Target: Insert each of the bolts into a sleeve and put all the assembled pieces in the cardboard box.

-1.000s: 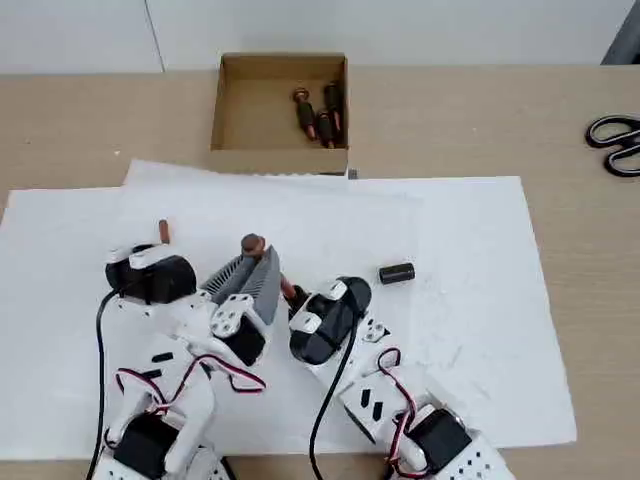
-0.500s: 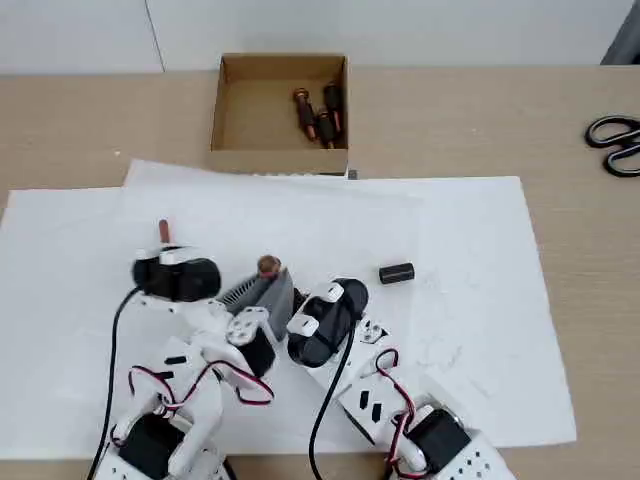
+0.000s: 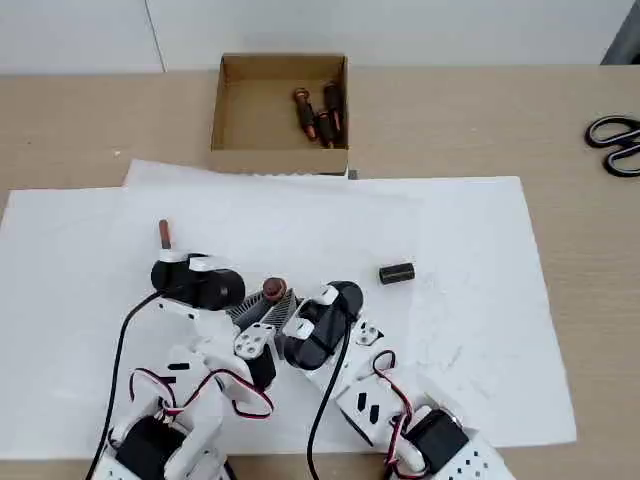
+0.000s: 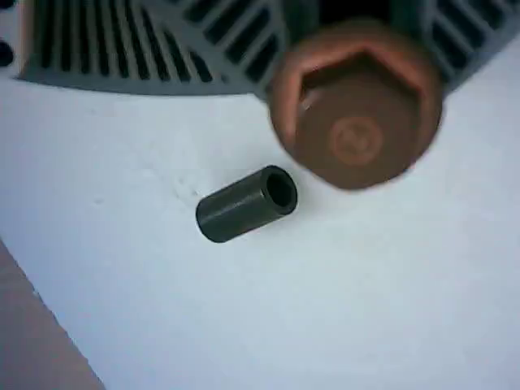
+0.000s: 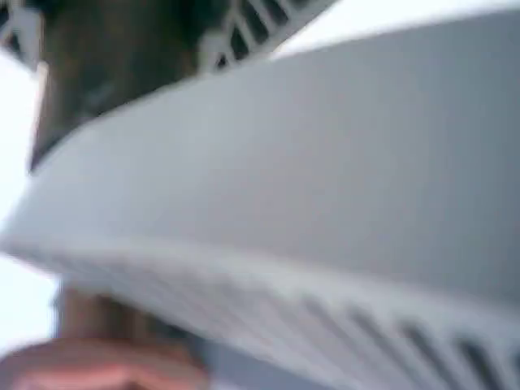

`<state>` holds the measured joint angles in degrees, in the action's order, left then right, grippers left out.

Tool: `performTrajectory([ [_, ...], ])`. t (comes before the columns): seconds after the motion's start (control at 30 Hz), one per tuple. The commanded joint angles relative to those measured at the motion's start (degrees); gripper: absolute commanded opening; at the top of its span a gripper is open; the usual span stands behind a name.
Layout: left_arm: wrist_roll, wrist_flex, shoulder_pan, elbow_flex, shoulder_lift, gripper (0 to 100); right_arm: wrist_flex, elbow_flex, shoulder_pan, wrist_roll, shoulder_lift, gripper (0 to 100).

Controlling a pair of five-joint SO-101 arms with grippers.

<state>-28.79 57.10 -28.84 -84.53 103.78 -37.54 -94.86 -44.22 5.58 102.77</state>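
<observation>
Copper-coloured at its hexagonal head, a bolt [image 3: 272,290] is clamped in the left tool [image 3: 267,302], whose grey ribbed fingers [image 4: 122,45] close on its shank just behind the head. It is held over the near middle of a white paper sheet [image 3: 480,300] that covers most of the wooden surface [image 3: 450,120]. The right tool [image 3: 292,318] sits just right of the left one, pressed close against it. Whether it is open or closed I cannot tell, since the right wrist view is blurred and the high view hides its tips under the arm's black motor.

One loose black sleeve [image 3: 397,273] lies on its side on the paper, to the right of both tools and apart from them. In the left wrist view its open bore faces the bolt head. A second bolt [image 3: 165,233] rests on the paper on the left, just beyond the left arm's wrist.

At the far edge, past the paper, stands the cardboard box [image 3: 228,110]. Several assembled pieces [image 3: 318,110], dark sleeves with copper ends, lie in its right half. Black-handled scissors [image 3: 615,145] rest on the bare surface at the far right.
</observation>
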Motion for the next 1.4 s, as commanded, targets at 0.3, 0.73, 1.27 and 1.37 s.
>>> performTrajectory([
  [0.3,0.8,0.9,0.3,1.8,-0.2,22,1.9,3.5,0.1,-0.2,1.0,0.2],
  [0.73,8.0,1.0,5.6,9.4,-0.3,22,1.5,3.4,0.2,-0.2,1.0,0.2],
  [1.27,27.1,0.9,22.9,-1.0,0.1,1,1.9,3.6,13.8,-0.5,0.8,0.2],
  [1.37,29.5,0.9,27.3,-3.6,0.1,1,3.1,6.6,16.8,-3.1,0.4,0.2],
])
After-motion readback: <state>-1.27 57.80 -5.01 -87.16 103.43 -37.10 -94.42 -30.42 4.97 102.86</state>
